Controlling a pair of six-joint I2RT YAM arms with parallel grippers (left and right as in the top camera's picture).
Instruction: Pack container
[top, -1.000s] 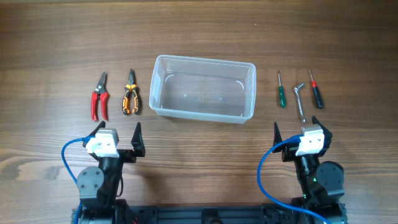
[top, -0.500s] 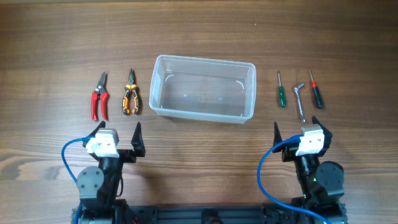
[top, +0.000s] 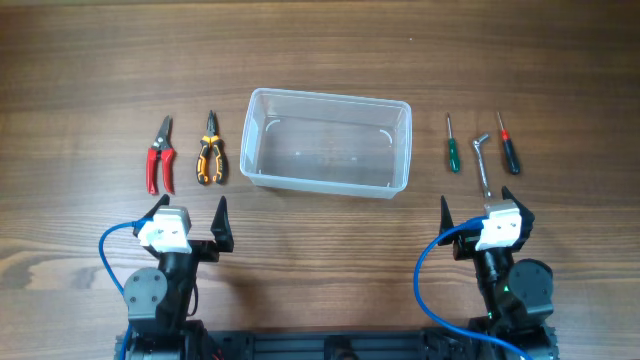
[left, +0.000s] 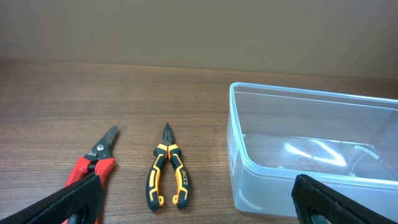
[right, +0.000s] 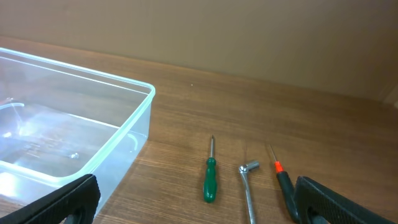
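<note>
before me: clear colourless container (top: 328, 143), red-handled snips (top: 159, 168), orange-and-black pliers (top: 209, 160), green screwdriver (top: 452, 155), red-and-black screwdriver (top: 509, 152), silver wrench (top: 482, 163), brown wood-grain table (top: 90, 80); my fingers (left: 78, 198) black.

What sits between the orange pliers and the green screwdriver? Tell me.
The empty clear tub lies between the orange pliers and the green screwdriver, touching neither; the overhead view shows it.

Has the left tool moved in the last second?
No. In the overhead view the left tool stays at the same spot, at the same offset from the orange pliers.
</note>
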